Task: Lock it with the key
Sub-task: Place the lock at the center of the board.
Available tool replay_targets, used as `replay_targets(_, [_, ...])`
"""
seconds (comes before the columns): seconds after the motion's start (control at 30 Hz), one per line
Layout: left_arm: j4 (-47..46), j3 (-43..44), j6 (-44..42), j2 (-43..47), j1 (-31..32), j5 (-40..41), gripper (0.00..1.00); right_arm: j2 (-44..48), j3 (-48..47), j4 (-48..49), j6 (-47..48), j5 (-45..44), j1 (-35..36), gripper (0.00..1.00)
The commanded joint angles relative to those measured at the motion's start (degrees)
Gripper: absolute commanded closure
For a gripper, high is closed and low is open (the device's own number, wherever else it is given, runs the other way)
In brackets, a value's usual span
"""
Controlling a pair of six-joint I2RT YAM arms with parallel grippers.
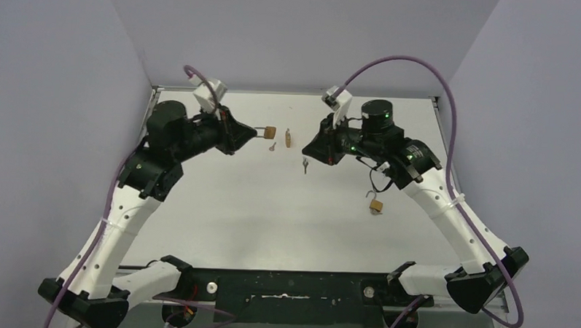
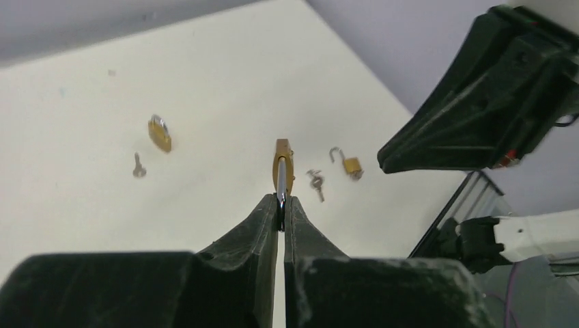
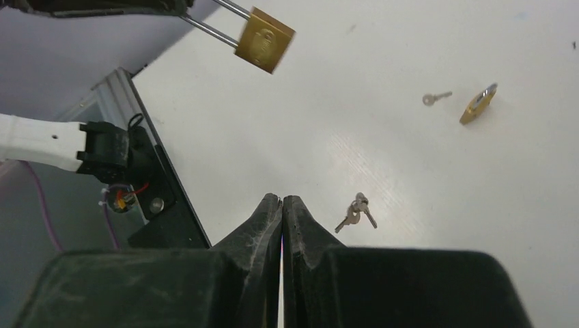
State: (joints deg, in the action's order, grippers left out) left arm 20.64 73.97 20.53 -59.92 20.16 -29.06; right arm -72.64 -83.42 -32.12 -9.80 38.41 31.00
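Note:
My left gripper (image 1: 258, 132) is shut on the shackle of a brass padlock (image 1: 270, 132) and holds it in the air over the far table. The left wrist view shows the padlock (image 2: 282, 167) edge-on just past the gripper (image 2: 281, 205). In the right wrist view the held padlock (image 3: 263, 39) hangs at the top. A small bunch of keys (image 1: 305, 164) is in mid-air; in the right wrist view the bunch (image 3: 355, 212) lies just right of my right gripper (image 3: 282, 200), which is shut and empty. That gripper (image 1: 308, 151) hovers beside the bunch.
A single key (image 1: 272, 146) and a second brass padlock (image 1: 288, 138) lie near the held padlock. A third padlock with an open shackle (image 1: 376, 204) lies under the right arm. The right arm (image 2: 491, 102) fills the left wrist view's upper right.

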Motion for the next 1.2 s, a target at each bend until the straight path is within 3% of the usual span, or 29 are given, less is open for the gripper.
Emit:
replay_targets(0.0, [17.00,0.98,-8.58,-7.49,11.47,32.76,1.00,-2.02,3.48,-4.18,0.85,-22.92,6.51,1.00])
replay_targets(0.17, [20.88,3.68,-2.60,-20.05,16.22,46.70,1.00,-7.85,4.54,-3.66,-2.71,-35.30,10.29,1.00])
replay_targets(0.4, [24.66,9.44,-0.56,-27.68,16.98,52.81,1.00,-11.95,7.94,1.42,-5.20,-40.59,11.54,1.00])
replay_targets(0.5, [24.92,9.38,-0.18,-28.55,15.57,51.48,1.00,-10.90,14.76,9.08,-6.22,-39.25,11.84,0.97])
replay_targets(0.57, [24.26,7.75,0.58,-28.23,13.95,48.43,1.00,-9.33,19.64,12.63,-6.10,-37.56,14.14,0.83])
replay_targets(0.63, [23.10,5.33,1.11,-26.85,12.31,46.16,1.00,-8.85,22.24,11.67,-4.87,-42.25,18.24,0.71])
replay_targets(0.8, [21.63,1.11,1.19,-23.58,8.22,42.95,1.00,-10.76,24.84,6.36,-9.21,-47.58,28.44,0.56])
replay_targets(0.97, [21.48,-0.03,0.76,-21.75,5.78,41.16,1.00,-11.90,27.04,8.85,-14.57,-49.07,37.20,0.52])
replay_targets(1.17, [21.61,-0.72,0.21,-20.49,4.73,39.99,1.00,-18.11,27.41,11.18,-17.97,-47.70,38.86,0.57])
